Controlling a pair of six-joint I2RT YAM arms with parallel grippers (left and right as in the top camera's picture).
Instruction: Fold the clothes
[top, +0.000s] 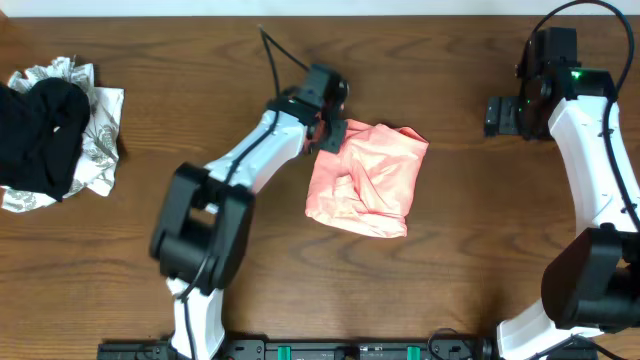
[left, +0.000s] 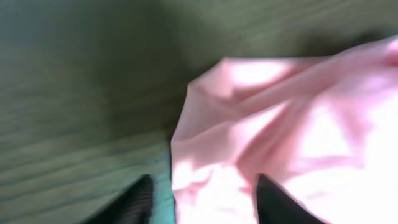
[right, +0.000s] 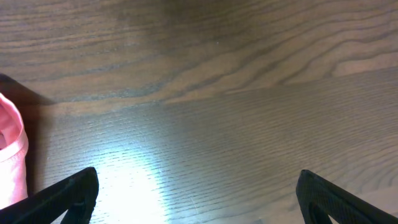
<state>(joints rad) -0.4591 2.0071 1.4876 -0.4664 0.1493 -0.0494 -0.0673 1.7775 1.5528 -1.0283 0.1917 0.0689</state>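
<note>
- Lying near the middle of the dark brown wooden tabletop (top: 200, 60), the salmon-pink soft fabric garment (top: 365, 180) is bunched into a rough, rumpled rectangle with creases running across it.
- The white-and-black left arm (top: 250, 155) reaches up from the near edge, and its left hand (top: 328, 125) sits right at the garment's upper left corner as the overhead view shows it.
- The left wrist view is blurred. There the left hand (left: 204, 183) has its two dark fingers (left: 140, 199) standing moderately apart. Pink cloth fills most of the gap and spreads away to the right. A thin greenish strip shows between the left-side finger and the cloth edge, so the hand is parted and not clamped on the fabric.
- The right hand (top: 497, 115) hangs over bare wood towards the far right of the tabletop, well apart from the garment, on its white right arm (top: 590, 150).
- In the right wrist view the right hand (right: 199, 199) is spread wide. Its two black fingers (right: 62, 196) sit at opposite sides of the picture, and the wood grain shows between them. A sliver of the pink garment appears at the left edge, apart from the fingers.
- At the far left of the tabletop a crumpled black cloth (top: 45, 125) rests on top of a white cloth with a grey pattern (top: 100, 140). This heap is well apart from the pink garment and from both hands.
</note>
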